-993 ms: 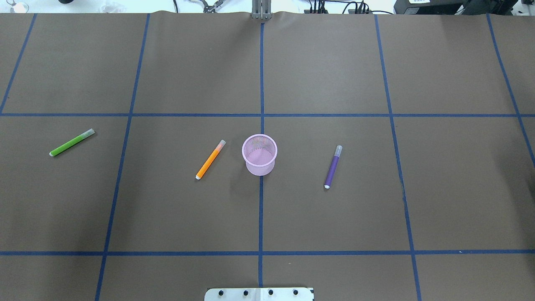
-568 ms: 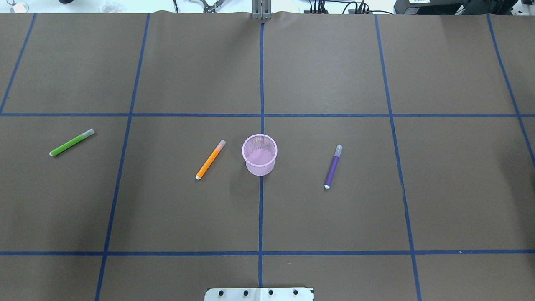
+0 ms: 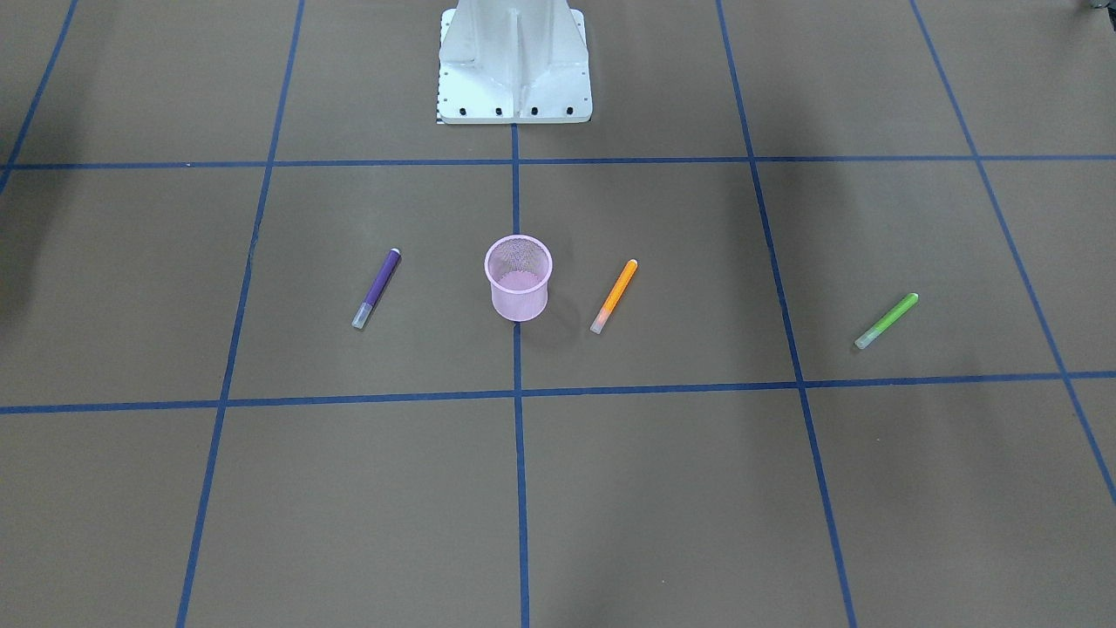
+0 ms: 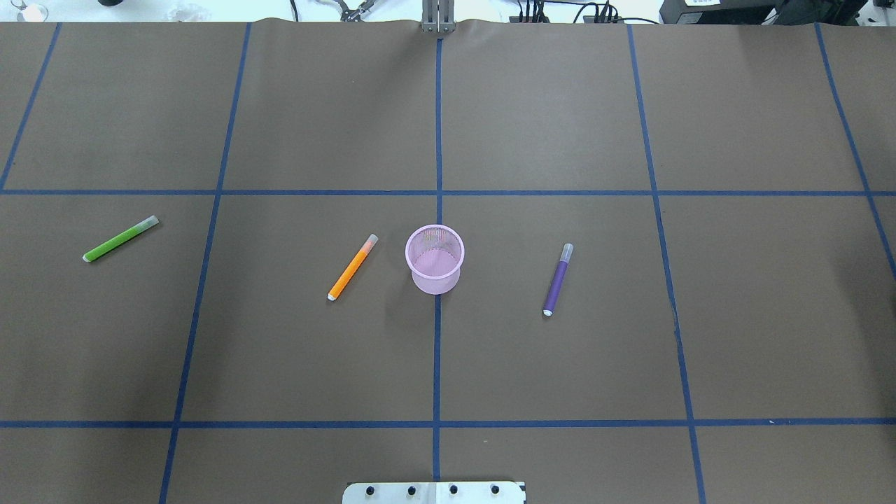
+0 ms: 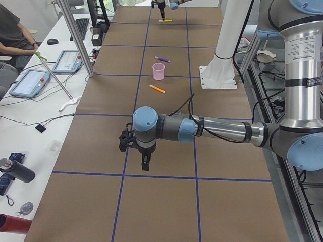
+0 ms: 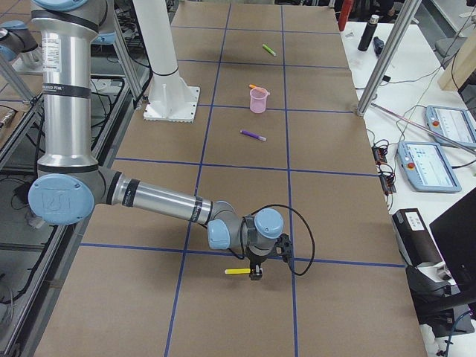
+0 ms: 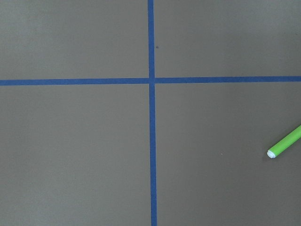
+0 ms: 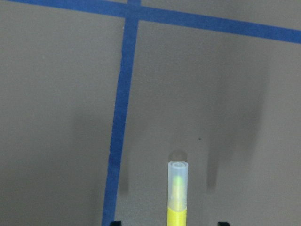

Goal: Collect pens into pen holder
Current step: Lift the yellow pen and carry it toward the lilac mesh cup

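1. Holder [image 4: 435, 281]: stands upright on the table [image 4: 560, 364], on the centre tape line [image 4: 437, 350].
2. Orange pen [image 4: 353, 267]: lies flat, near the holder on the robot's left, not touching it. Pale cap points away from the robot.
3. Purple pen [image 4: 558, 280]: lies flat, on the robot's right of the holder and farther from it than the orange pen. Cap points away from the robot.
4. Green pen [image 4: 120, 239]: lies flat, well apart from the holder, far to the robot's left.
5. Yellow pen [image 6: 236, 271]: lies flat at the table's right end, outside the overhead view, well apart from the holder.
6. Right gripper [image 6: 255, 274]: positioned over the yellow pen. In the right wrist view the fingertips [image 8: 115, 222] stand spread, one on each side of the barrel, clear of it. The pen's cap points toward the camera's side.
7. Left gripper [image 5: 145, 160]: points down over the table's left end. Its jaw state cannot be determined. The left wrist view shows only a tape crossing and one end of the green pen.
8. Two pendants [image 6: 439, 123] lie on the side bench; their screen text is too small to read.
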Tool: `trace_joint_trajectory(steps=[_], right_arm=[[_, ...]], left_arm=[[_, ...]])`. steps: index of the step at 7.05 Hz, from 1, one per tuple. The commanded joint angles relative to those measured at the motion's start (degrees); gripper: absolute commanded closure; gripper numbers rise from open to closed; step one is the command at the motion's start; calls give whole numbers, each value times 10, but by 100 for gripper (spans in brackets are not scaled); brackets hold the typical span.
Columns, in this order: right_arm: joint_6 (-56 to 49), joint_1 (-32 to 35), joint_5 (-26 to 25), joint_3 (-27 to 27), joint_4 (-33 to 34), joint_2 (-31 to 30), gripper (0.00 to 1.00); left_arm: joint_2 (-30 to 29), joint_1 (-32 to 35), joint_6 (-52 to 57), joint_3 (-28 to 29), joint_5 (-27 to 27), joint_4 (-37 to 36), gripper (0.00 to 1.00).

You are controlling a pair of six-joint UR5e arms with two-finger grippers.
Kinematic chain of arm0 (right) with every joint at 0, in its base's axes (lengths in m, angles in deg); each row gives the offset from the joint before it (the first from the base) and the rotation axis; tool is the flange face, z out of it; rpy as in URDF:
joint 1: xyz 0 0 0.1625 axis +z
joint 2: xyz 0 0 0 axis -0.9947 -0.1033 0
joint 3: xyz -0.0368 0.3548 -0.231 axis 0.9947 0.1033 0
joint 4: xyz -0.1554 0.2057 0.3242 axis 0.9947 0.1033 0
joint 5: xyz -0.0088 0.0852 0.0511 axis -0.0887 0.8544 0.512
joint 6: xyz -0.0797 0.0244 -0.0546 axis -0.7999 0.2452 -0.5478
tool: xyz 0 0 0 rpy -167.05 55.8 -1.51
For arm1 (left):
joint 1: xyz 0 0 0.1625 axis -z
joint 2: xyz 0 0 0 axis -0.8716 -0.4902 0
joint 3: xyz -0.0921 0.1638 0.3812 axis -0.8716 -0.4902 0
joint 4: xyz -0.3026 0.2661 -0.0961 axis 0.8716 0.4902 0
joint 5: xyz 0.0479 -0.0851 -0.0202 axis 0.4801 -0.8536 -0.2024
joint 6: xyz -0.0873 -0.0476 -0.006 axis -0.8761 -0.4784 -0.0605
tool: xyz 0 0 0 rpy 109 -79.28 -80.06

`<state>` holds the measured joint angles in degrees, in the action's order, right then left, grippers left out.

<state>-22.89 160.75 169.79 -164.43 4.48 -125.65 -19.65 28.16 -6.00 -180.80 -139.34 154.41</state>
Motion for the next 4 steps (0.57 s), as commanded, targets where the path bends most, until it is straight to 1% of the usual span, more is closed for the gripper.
trace_joint_trajectory(steps=[1, 3, 4], right_arm=[[0, -1, 1, 6, -1, 1, 27], [1, -2, -1, 30, 1, 23, 27], [1, -2, 0, 29, 0, 26, 27]], left_arm=[[0, 0, 0, 0, 0, 0, 0], [0, 1, 0, 0, 1, 0, 0], [0, 1, 0, -1, 1, 0, 0]])
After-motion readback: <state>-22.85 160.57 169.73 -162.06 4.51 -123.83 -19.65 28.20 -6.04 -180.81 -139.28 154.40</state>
